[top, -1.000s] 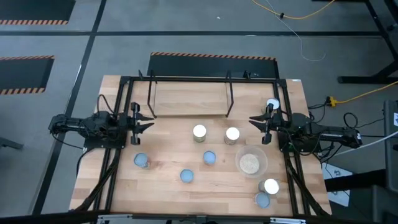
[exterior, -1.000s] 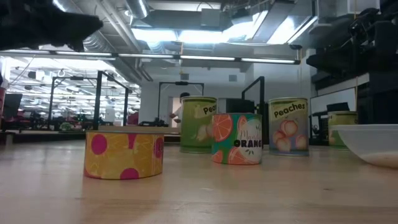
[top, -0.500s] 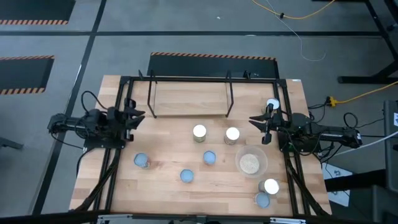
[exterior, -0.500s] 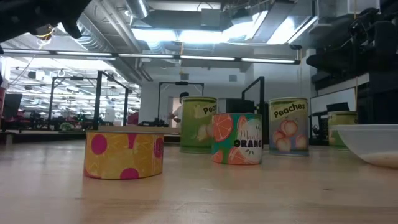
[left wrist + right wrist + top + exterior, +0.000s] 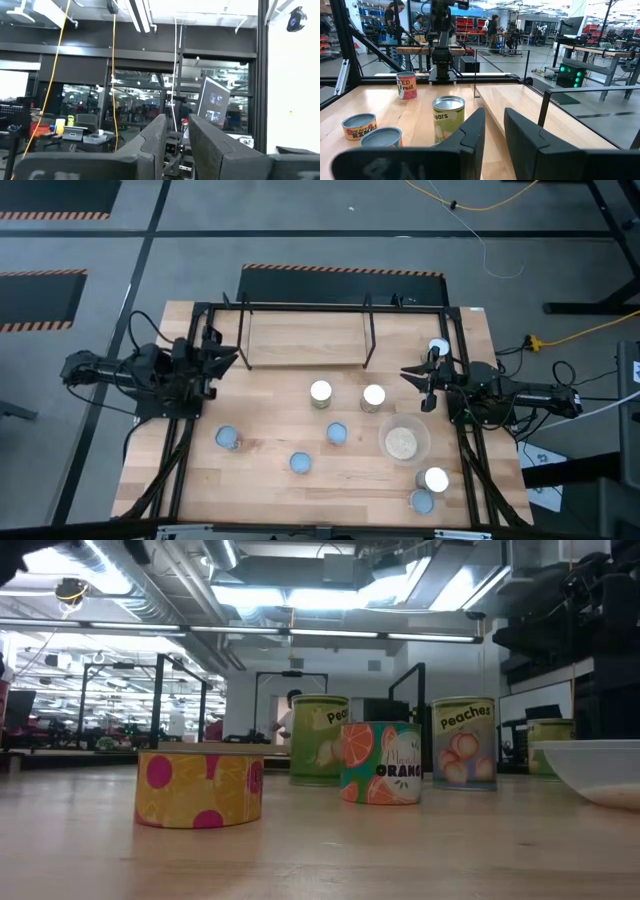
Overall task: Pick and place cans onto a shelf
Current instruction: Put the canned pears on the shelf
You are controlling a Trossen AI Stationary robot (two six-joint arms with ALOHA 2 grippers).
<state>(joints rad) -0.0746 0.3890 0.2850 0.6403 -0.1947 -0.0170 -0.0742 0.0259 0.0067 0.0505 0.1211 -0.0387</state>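
Several cans stand upright on the wooden table: two silver-topped ones [image 5: 320, 392] [image 5: 373, 395] in the middle, pale blue-topped ones [image 5: 228, 439] [image 5: 300, 463] [image 5: 337, 433] nearer, two [image 5: 435, 479] [image 5: 422, 501] at the near right, and one [image 5: 438, 347] beside the right arm. The shelf [image 5: 305, 340] stands at the far middle with nothing on its board. My left gripper [image 5: 228, 361] hovers raised at the table's left, tipped upward, narrowly open and holding nothing. My right gripper [image 5: 408, 373] waits level at the right, narrowly open [image 5: 494, 131] and also holding nothing.
A clear bowl of beige grains [image 5: 402, 442] sits near the right cans. A black tube frame [image 5: 190, 440] edges the table. In the low view, a yellow-pink can [image 5: 200, 788] is nearest, with the green [image 5: 320, 740], orange [image 5: 380, 763] and peaches [image 5: 465, 743] cans behind it.
My left gripper has risen from beside the table's left edge and tipped its fingers upward, leaving the top of the low view; it drew back slightly toward the left edge. Its finger gap looks unchanged. The cans have stayed in place.
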